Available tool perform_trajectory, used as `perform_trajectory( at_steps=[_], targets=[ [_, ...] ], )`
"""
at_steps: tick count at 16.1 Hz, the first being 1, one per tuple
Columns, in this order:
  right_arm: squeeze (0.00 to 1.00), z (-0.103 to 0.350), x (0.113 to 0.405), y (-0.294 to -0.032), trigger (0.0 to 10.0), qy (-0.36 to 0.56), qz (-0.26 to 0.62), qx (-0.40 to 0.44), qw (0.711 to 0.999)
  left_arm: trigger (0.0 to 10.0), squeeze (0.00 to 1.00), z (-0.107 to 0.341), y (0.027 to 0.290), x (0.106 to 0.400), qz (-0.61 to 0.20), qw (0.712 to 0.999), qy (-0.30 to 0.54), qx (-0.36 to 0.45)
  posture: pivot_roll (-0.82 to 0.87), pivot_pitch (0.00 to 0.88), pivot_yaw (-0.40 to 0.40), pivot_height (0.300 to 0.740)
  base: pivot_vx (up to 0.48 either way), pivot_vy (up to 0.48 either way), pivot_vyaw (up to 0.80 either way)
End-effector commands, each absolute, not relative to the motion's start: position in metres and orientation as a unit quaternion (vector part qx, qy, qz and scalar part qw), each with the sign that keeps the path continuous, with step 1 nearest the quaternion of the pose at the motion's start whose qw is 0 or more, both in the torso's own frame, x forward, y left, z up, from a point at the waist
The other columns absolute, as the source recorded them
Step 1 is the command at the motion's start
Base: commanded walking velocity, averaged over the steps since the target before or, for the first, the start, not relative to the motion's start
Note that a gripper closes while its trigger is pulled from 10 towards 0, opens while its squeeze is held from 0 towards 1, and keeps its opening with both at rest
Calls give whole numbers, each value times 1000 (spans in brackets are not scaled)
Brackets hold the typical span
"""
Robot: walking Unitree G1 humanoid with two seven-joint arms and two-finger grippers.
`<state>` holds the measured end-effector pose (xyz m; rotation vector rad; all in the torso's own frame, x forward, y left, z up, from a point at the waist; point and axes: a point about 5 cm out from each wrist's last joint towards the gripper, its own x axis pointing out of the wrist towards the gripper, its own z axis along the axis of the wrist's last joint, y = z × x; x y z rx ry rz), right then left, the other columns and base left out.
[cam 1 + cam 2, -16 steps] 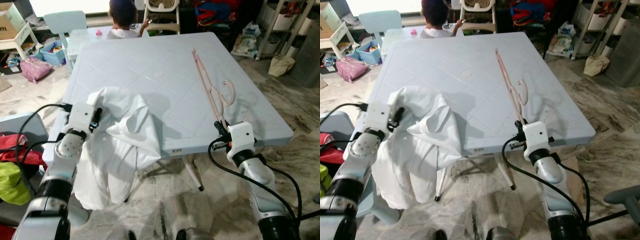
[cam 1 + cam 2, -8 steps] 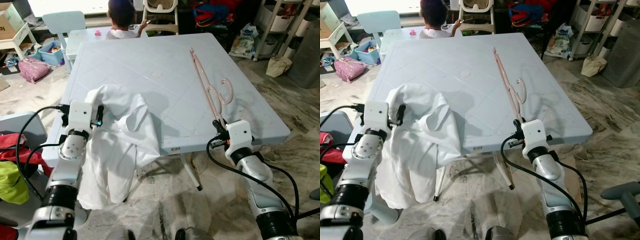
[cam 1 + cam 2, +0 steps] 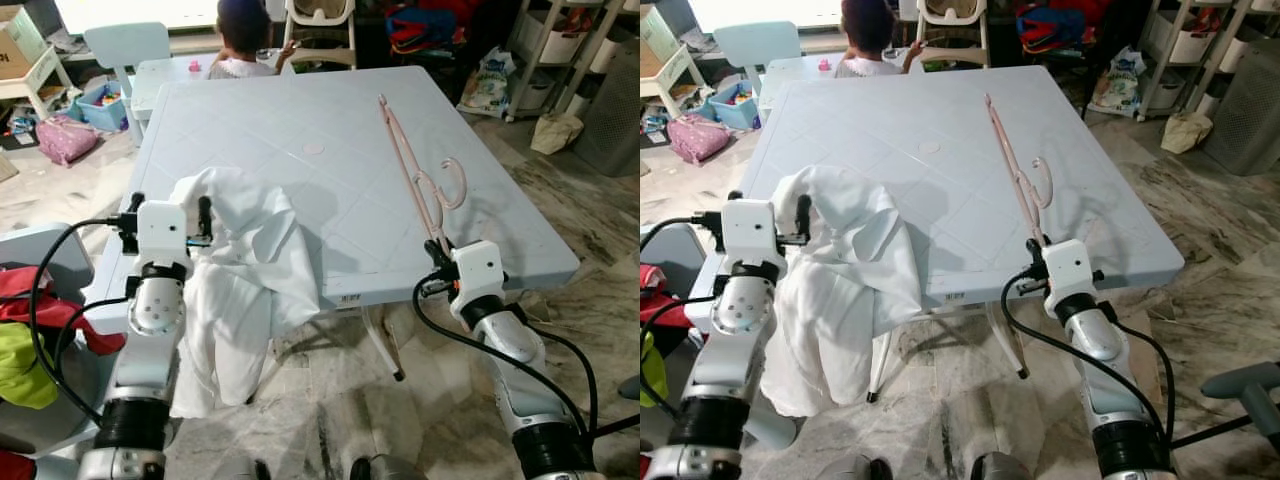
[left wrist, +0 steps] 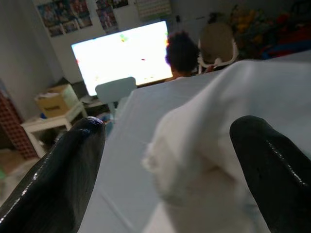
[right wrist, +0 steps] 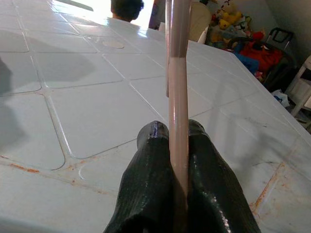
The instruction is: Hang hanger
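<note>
A long pink hanger (image 3: 415,170) is held up above the light blue table (image 3: 280,110), its hook curling toward the right edge. My right gripper (image 3: 440,250) is at the table's front right edge, shut on the hanger's near end; in the right wrist view the pink bar (image 5: 178,48) runs out from between the two closed fingers (image 5: 153,145). A white garment (image 3: 245,270) is draped over the front left corner and hangs toward the floor. My left gripper (image 3: 169,208) stands open at the garment's left side, with white cloth (image 4: 233,92) between its spread fingers (image 4: 73,160), untouched.
A person (image 3: 243,35) sits at the table's far side, beside a small pale chair (image 3: 125,45) and a high chair (image 3: 322,20). Shelving and bags (image 3: 570,60) stand at the right. Toys (image 3: 65,135) and red and green cloth (image 3: 25,340) lie at the left.
My left arm has swung upright and closer to the garment, its open fingers now pointing at the cloth. The hanging cloth has drawn in a little. The right gripper keeps its hold.
</note>
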<state>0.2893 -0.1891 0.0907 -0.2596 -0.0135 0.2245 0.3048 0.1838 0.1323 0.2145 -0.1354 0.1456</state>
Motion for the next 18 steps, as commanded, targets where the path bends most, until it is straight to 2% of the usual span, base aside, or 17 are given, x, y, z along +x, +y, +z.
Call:
perform_trajectory(
  at_steps=[1,5,9,14,16,17,18],
  targets=[
    [0,86,290,-188,10000,6,114,-127,985,10000,0,130,181,301,74,991,-56,92,-51,0,21,740,0,0,0],
    [0,84,290,-189,10000,9,115,-129,985,10000,0,124,175,279,73,994,-56,61,-49,0,19,740,0,0,0],
    [0,82,292,-182,10000,9,124,-136,983,10000,0,107,176,261,62,997,-1,53,-20,0,18,740,0,0,0],
    [0,82,292,-179,10000,5,131,-146,981,10000,0,78,178,256,58,990,124,-36,-15,0,18,740,0,0,0],
    [0,82,292,-179,10000,5,132,-146,981,10000,0,73,176,256,39,987,151,-40,-18,0,19,740,0,0,0],
    [0,81,291,-179,10000,6,132,-146,980,902,0,73,177,258,41,986,154,-41,-20,0,20,740,0,0,0],
    [0,81,291,-179,10000,6,132,-147,980,0,0,73,179,260,38,986,159,-35,-20,0,20,740,0,0,0]
  ],
)
